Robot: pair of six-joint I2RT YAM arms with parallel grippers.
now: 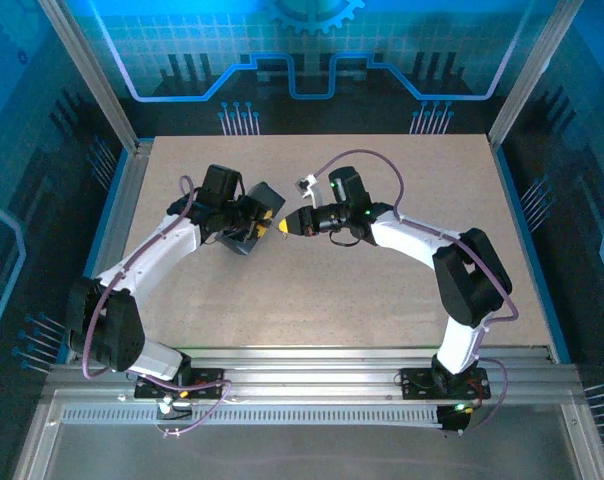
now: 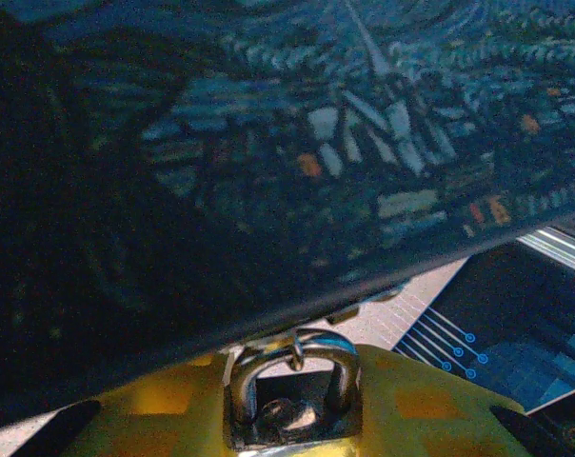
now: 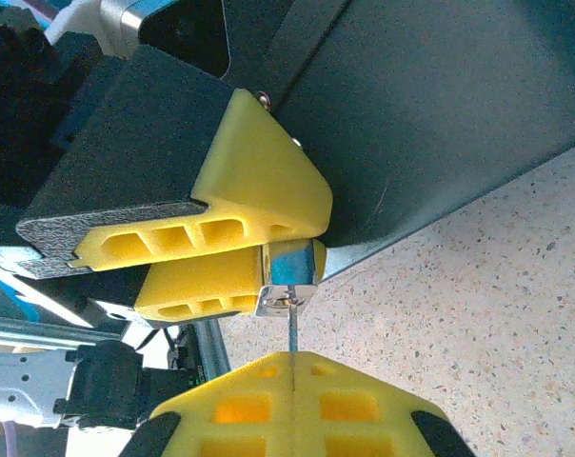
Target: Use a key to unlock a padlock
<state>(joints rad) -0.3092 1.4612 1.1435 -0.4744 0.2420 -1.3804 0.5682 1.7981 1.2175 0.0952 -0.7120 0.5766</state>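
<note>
Padlock: a small silvery padlock (image 2: 289, 411) is seen pinched between the yellow fingers of the left gripper (image 3: 286, 249); its shackle is hooked through a metal loop (image 2: 295, 356) at the edge of the tin box (image 2: 268, 143).
Left gripper: closed on the padlock body, which is clamped from both sides.
Key: a thin blade (image 3: 293, 331) is held in line with the padlock, and its tip meets the padlock's near face; how far it is inserted cannot be told.
Right gripper (image 3: 293, 367): the fingers are pressed together, with the key pinched in the seam between them; it is placed just beside the left gripper, tip to tip.
Tin box: dark blue and swirl-patterned, seen tilted against the left gripper.
Surface (image 3: 478, 286): speckled beige; the grippers are seen meeting over its middle.
</note>
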